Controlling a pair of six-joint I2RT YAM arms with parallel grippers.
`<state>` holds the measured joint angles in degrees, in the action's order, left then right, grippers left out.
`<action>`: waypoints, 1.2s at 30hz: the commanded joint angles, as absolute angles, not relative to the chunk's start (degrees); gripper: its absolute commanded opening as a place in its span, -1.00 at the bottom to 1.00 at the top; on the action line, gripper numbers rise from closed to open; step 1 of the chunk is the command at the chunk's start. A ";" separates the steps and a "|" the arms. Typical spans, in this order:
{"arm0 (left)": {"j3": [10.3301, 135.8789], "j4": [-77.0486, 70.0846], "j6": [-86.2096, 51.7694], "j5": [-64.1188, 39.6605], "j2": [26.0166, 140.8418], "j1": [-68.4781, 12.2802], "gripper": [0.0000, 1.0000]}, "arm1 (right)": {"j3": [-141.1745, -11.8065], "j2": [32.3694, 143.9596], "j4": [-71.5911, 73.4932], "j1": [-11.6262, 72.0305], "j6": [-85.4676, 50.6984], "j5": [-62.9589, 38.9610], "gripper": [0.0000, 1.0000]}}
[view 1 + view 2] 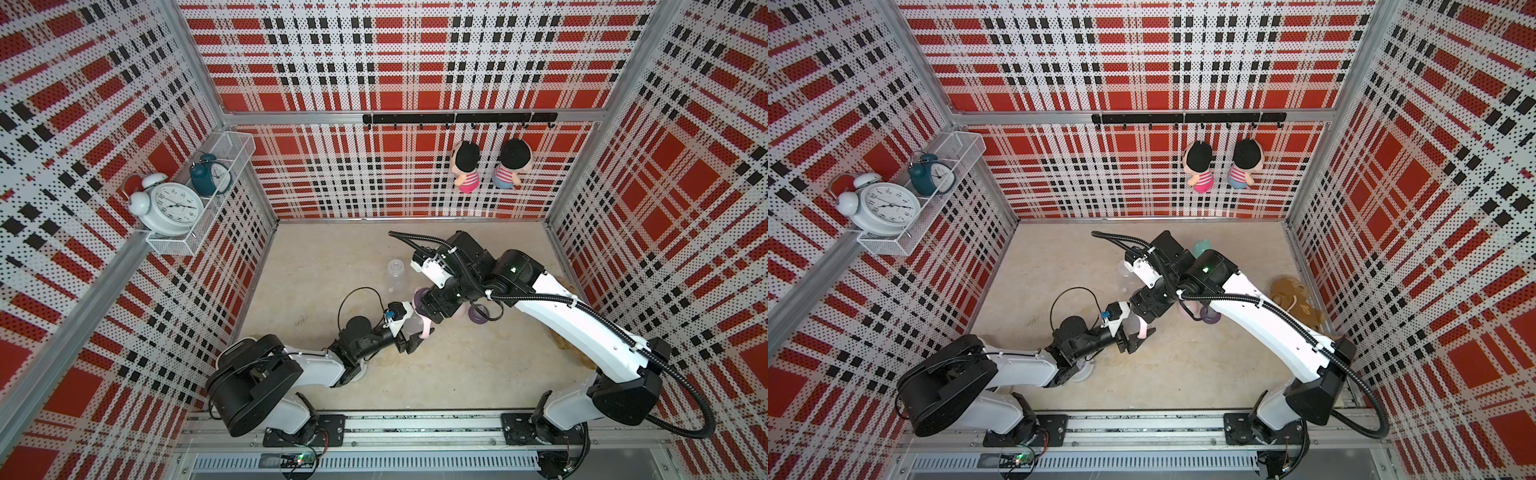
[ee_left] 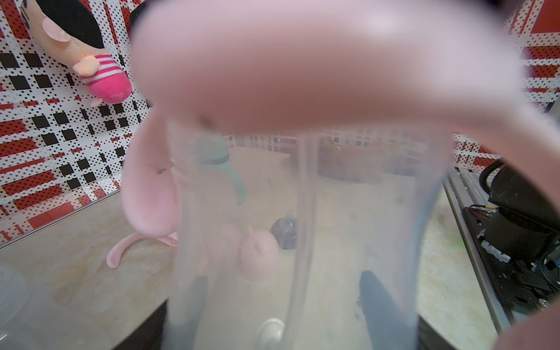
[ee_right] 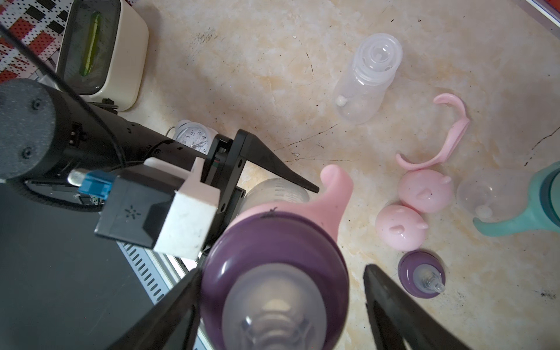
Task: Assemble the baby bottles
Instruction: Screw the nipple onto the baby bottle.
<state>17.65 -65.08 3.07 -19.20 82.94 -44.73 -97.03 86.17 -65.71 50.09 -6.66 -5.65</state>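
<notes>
My left gripper (image 1: 409, 337) (image 2: 283, 275) is shut on a clear baby bottle (image 3: 274, 188) that wears a pink two-handled ring (image 3: 335, 194) (image 1: 426, 328). On top of that bottle sits a purple nipple collar (image 3: 272, 242). My right gripper (image 3: 281, 269) (image 1: 430, 311) straddles the collar with jaws open; one finger lies against it and the other stands a little off. On the table lie a second clear bottle (image 3: 363, 81) (image 1: 395, 274), a loose pink handle ring (image 3: 439, 136), two pink dome caps (image 3: 425, 191) (image 3: 400, 225), another purple collar (image 3: 422, 274) (image 1: 478, 313) and a teal-handled bottle (image 3: 521, 218).
A brown plush toy (image 1: 1293, 299) lies by the right wall. A small white alarm clock (image 3: 194, 139) and a cream box (image 3: 100, 51) stand behind my left arm. Two clocks sit in the wall basket (image 1: 174, 245); two dolls (image 1: 467, 166) hang on the back wall.
</notes>
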 commanded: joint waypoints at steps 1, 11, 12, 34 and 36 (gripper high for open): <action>17.37 -67.60 3.76 -19.16 82.00 -45.09 -1.00 | -99.05 86.65 -66.44 50.44 -5.59 -5.62 0.66; 17.40 -67.50 3.96 -18.85 82.08 -45.09 -1.00 | -99.59 86.83 -66.56 50.40 -5.62 -5.63 0.63; 17.45 -67.47 3.99 -18.90 82.01 -45.09 -1.00 | -99.58 86.83 -66.67 50.44 -5.62 -5.68 0.62; 17.92 -67.18 4.80 -13.87 81.55 -46.57 -1.00 | -97.63 86.92 -65.92 50.36 -7.01 -7.50 0.36; 18.10 -67.24 4.96 -12.68 81.61 -46.92 -1.00 | -97.41 86.98 -65.82 50.35 -7.46 -7.69 0.35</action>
<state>17.65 -64.51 3.86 -15.16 82.87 -46.22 -98.02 86.48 -66.04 50.11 -7.07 -6.17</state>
